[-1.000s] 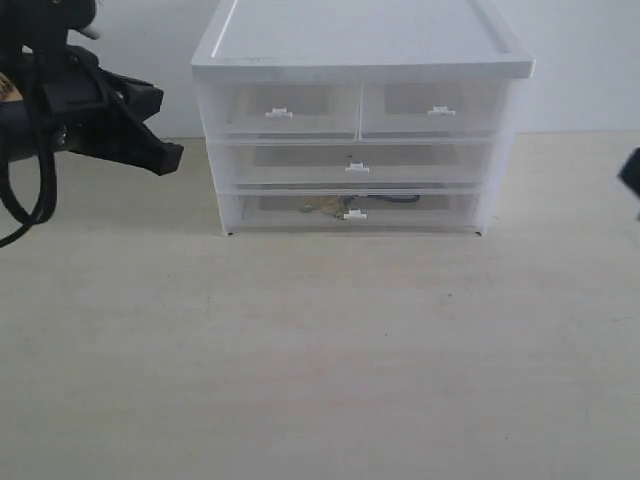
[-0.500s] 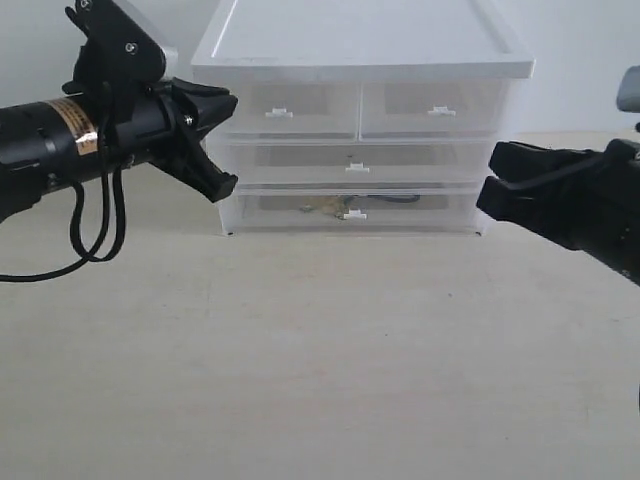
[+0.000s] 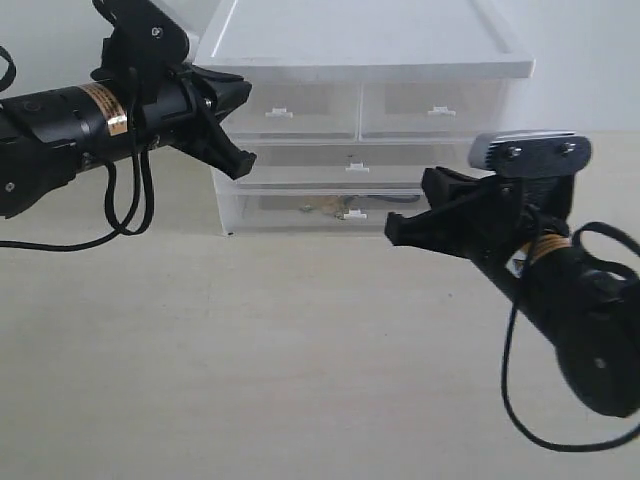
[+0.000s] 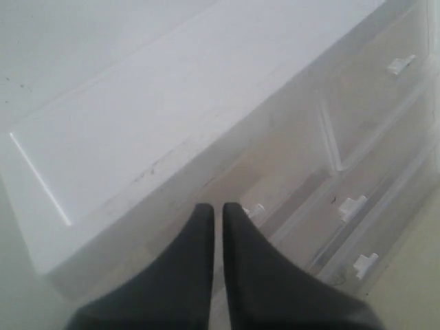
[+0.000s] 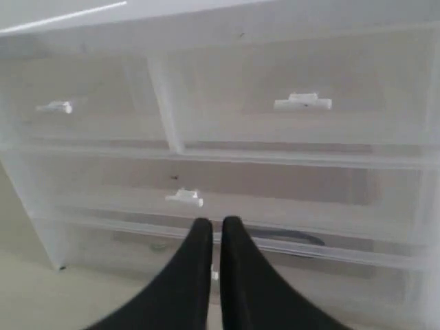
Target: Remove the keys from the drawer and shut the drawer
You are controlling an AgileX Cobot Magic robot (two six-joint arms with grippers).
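On the tabletop, right tool hangs before closed drawer holding keys.

R gripper: jaws together, tips in front of drawer fronts.
Drawer: lowest tier, translucent.
Keys: dark cord dimly seen thru drawer front; rest blurred.
Mid drawer: tab handle near tips.
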